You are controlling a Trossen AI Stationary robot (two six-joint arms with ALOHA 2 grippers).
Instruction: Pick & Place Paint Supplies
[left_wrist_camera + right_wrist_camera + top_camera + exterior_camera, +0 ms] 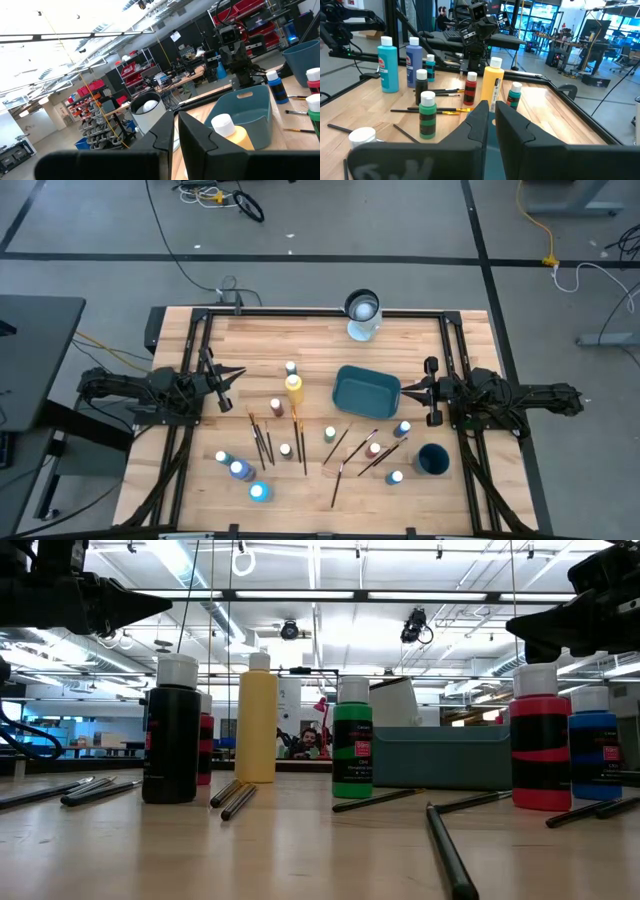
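Observation:
A tall yellow bottle stands upright near the table's middle, left of a teal bin. Small coloured bottles with white caps stand around it, some near the left front and some near the right. Thin dark brushes lie flat among them, with more of these brushes nearer the front. My left gripper hovers shut left of the yellow bottle, pointing right. My right gripper hovers shut at the bin's right end, pointing left. Both are above the table in the low view.
A white container stands at the far edge. A dark teal cup is at the right front. Black rails run along the table's left, right and far sides. Bare wood lies between the far rail and the bin.

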